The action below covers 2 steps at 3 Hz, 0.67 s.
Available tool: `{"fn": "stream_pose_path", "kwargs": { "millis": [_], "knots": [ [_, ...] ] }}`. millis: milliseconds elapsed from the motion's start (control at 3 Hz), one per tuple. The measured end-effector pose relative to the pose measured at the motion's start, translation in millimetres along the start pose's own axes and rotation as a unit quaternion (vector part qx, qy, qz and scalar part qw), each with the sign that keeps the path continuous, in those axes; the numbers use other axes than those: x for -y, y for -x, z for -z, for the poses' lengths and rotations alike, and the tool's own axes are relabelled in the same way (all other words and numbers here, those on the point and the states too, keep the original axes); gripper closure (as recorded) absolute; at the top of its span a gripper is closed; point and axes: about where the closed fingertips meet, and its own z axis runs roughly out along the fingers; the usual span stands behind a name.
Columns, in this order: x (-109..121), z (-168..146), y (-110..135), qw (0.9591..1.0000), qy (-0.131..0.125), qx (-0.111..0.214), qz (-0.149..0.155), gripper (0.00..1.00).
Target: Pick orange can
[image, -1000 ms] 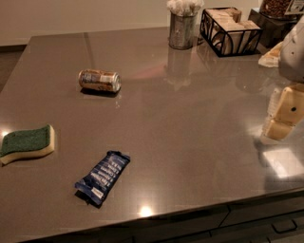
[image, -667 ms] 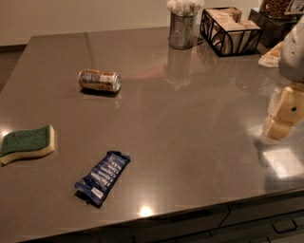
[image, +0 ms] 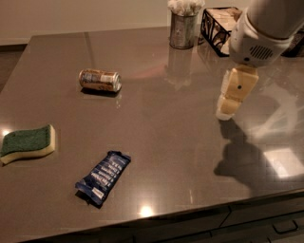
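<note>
Small orange-and-white can [image: 99, 80] laid sideways on grey worktop [image: 156, 137], silver metal cup [image: 183, 32] filled with white tufts [image: 185, 5], cream claw [image: 229, 109] held far right, state indiscernible.

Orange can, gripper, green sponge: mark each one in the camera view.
orange can [image: 99, 80], camera view, middle of its label as it lies on its side.
gripper [image: 227, 110], camera view, its lower tip, above the table's [image: 161, 137] right side.
green sponge [image: 26, 141], camera view, its green top face.

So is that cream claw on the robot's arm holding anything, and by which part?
Nothing is held. The cream gripper hangs above the grey table at the right; the orange-and-white drink can lies on its side, far from it.
</note>
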Motion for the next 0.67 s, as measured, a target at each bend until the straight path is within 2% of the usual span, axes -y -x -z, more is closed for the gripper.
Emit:
{"fn": "stream_pose_path", "kwargs": {
  "millis": [667],
  "knots": [
    [55.8,-72.2,86.6,0.9995,0.018,0.021,0.018,0.00]
  ]
}}
